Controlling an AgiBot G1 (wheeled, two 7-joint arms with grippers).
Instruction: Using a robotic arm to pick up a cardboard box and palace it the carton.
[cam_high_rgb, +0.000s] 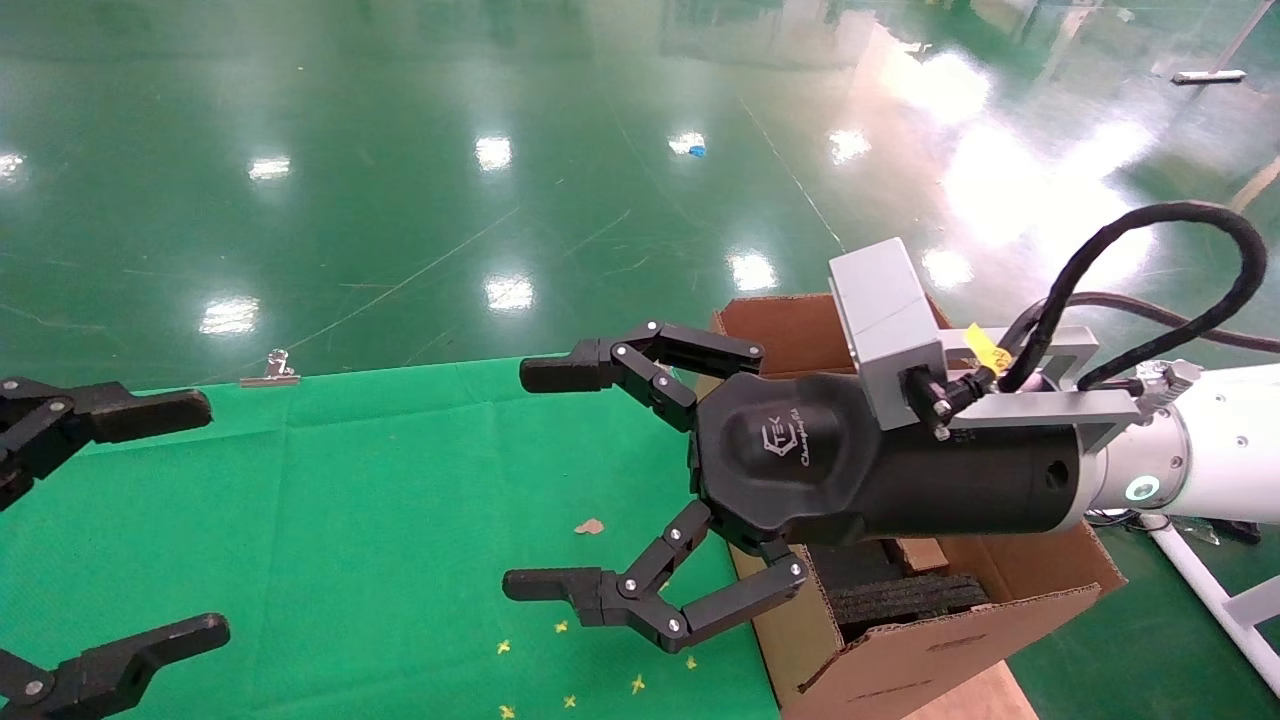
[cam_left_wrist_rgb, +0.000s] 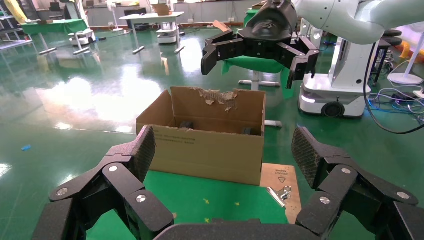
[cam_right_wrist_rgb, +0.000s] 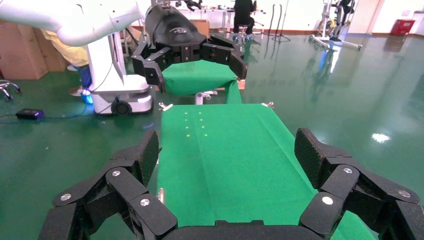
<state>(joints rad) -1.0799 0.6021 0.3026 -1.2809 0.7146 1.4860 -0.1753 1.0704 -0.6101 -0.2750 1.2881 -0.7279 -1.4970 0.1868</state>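
I have the white robotic arm with its teal ring and black jointed-finger right gripper (cam_high_rgb: 545, 480) reaching out above the green-cloth table (cam_high_rgb: 380, 500), its fingers spread wide with nothing between them. The gripper's body hangs over the table-side wall of the large brown corrugated carton (cam_high_rgb: 930, 650), which stands just off the table's right edge on another brown box. From the left wrist camera I see that carton (cam_left_wrist_rgb: 205, 150) with a torn far flap and dark padding inside, and the right gripper (cam_left_wrist_rgb: 260, 52) held well above it. In the head view a small brown piece shows inside the carton beneath the gripper's body; I cannot tell whether it is the small taped cardboard box. My all-black left gripper (cam_high_rgb: 150, 520) sits at the table's left side, fingers also parted and empty. On the cloth lie small yellow marks (cam_high_rgb: 565, 665), a brown scrap (cam_high_rgb: 590, 526), and a metal binder clip (cam_high_rgb: 270, 372) at the far edge.
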